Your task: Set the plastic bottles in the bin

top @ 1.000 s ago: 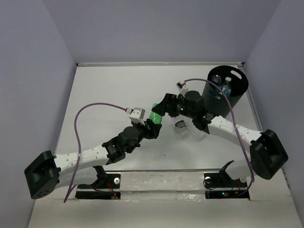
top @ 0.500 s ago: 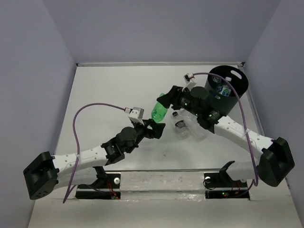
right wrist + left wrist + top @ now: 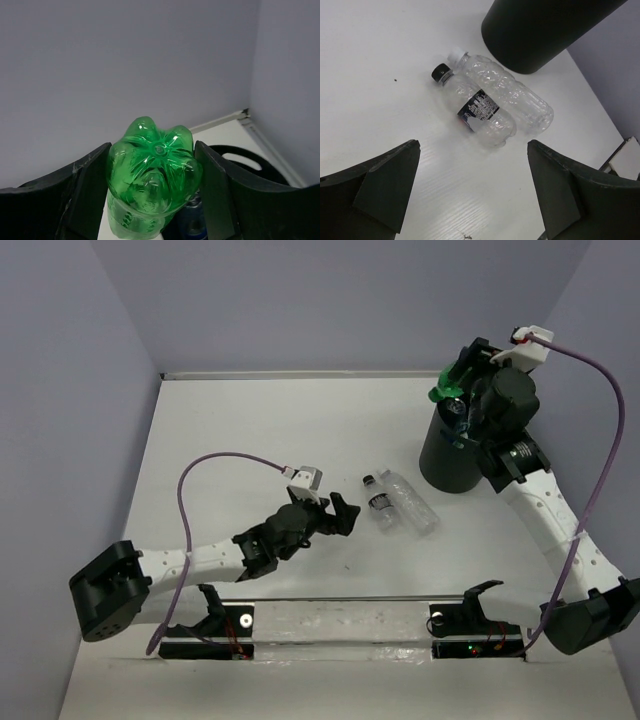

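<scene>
My right gripper [image 3: 455,378] [image 3: 152,172] is shut on the green bottle [image 3: 441,391] [image 3: 150,175], holding it in the air over the near-left rim of the black bin [image 3: 448,458] [image 3: 250,161]. A blue-labelled bottle [image 3: 194,220] shows inside the bin. Two clear plastic bottles lie side by side on the table, one with a dark cap [image 3: 379,506] [image 3: 481,111], one with a white cap [image 3: 411,502] [image 3: 512,95]. My left gripper [image 3: 342,513] [image 3: 472,160] is open just left of them, nothing between its fingers.
The white table [image 3: 240,430] is walled by grey panels at the back and both sides. The bin stands at the back right corner. The left arm's purple cable [image 3: 215,462] loops over the table's middle left.
The left gripper opened and let go of the green bottle. The right gripper closed on it and carried it up and right to above the bin. The left arm shifted right toward the clear bottles.
</scene>
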